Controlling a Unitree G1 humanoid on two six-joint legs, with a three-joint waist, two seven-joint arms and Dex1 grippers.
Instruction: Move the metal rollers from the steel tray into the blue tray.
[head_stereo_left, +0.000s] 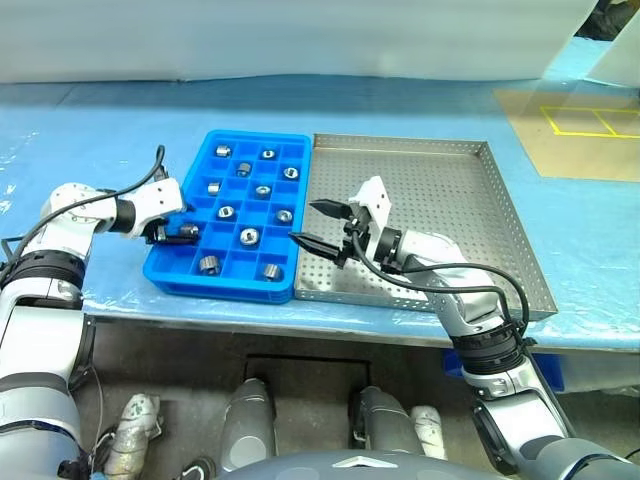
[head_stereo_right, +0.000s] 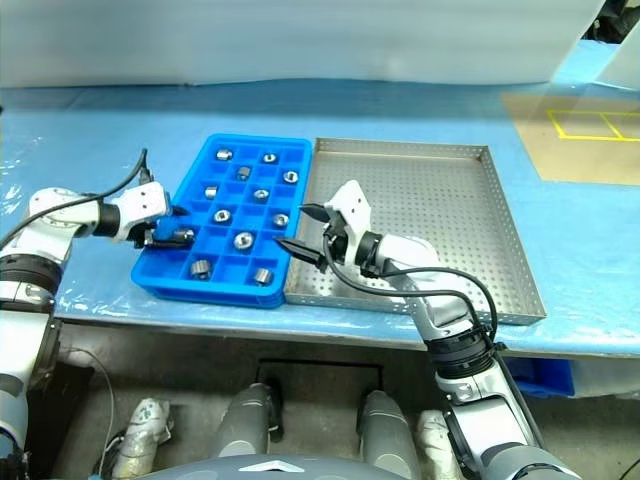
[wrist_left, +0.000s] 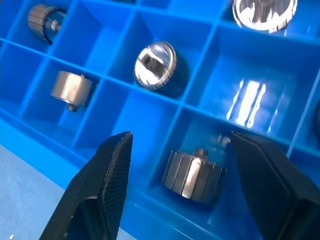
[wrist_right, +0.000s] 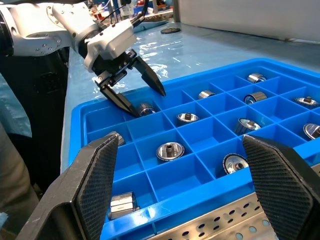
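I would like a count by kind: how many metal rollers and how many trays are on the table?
metal rollers: 12, all in the blue tray
blue tray: 1
steel tray: 1
Total: 14

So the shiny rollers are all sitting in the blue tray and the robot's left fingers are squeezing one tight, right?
Not quite. The rollers do sit in the blue tray, but the left fingers aren't squeezing one. The left wrist view shows them spread apart, with a roller lying loose in its compartment between them, touching neither.
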